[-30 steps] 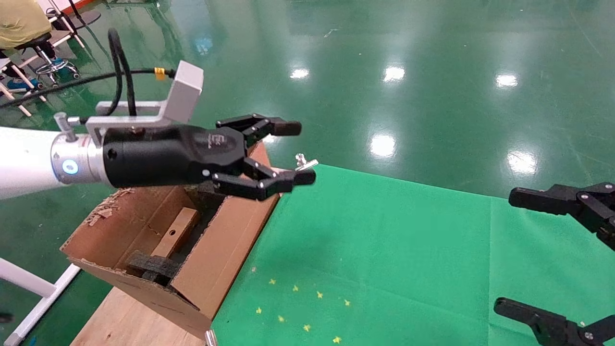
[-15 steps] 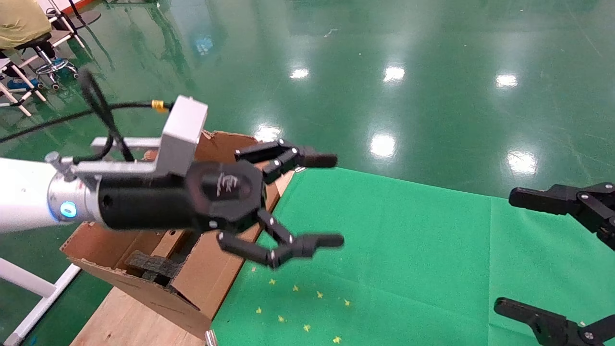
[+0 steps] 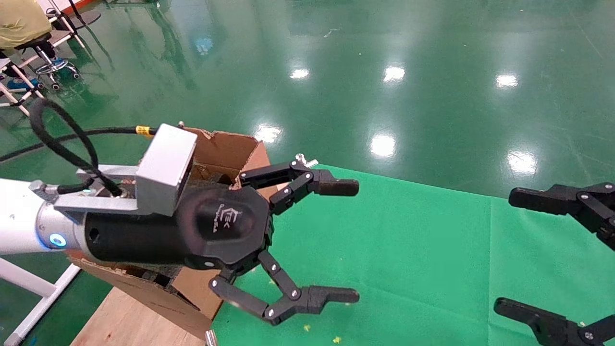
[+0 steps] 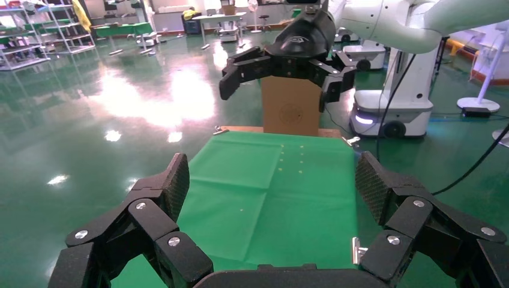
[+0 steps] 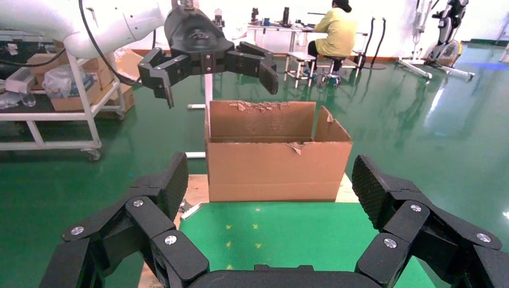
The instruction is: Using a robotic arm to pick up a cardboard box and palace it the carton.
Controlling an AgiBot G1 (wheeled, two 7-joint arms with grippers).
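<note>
Beside the carton [image 3: 226, 149], splayed empty left end effector [image 3: 343, 240]

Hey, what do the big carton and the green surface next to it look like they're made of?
The carton looks like matte brown corrugated cardboard: its rim is ragged and torn, with creased flaps. The green surface seems to be a thin matte cloth or felt sheet, judging by its fold lines and soft shadows; the exact fabric is unclear.
</note>
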